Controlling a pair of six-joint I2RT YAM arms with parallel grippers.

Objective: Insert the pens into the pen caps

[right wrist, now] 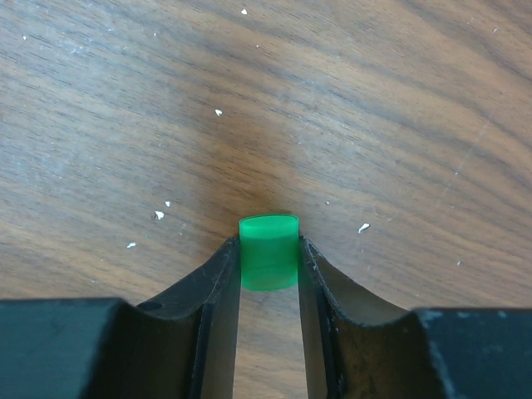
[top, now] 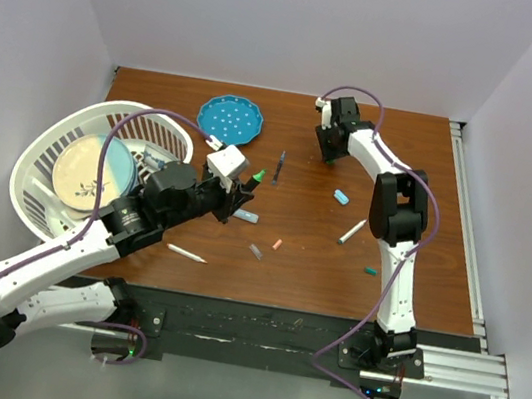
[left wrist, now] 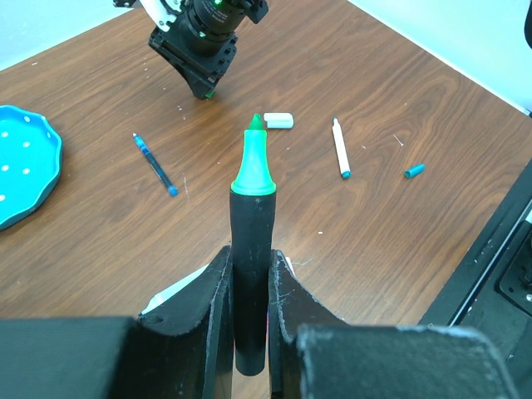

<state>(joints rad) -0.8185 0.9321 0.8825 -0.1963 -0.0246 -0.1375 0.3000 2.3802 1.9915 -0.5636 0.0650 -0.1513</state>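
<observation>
Pens point(top: 352, 232) and caps point(top: 341, 197) dot the white-walled wooden table point(top: 316, 268).

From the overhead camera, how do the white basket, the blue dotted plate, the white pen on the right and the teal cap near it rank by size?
Largest to smallest:
1. white basket
2. blue dotted plate
3. white pen
4. teal cap
None sits much nearer the camera, so the order looks safe.

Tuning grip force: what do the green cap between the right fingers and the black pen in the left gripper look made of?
The green cap: plastic, it seems; smooth, faintly translucent, soft sheen on its top edge. The black pen: barrel looks like matte, slightly grainy plastic, no glare; its green tip end is glossier, catching light.
</observation>
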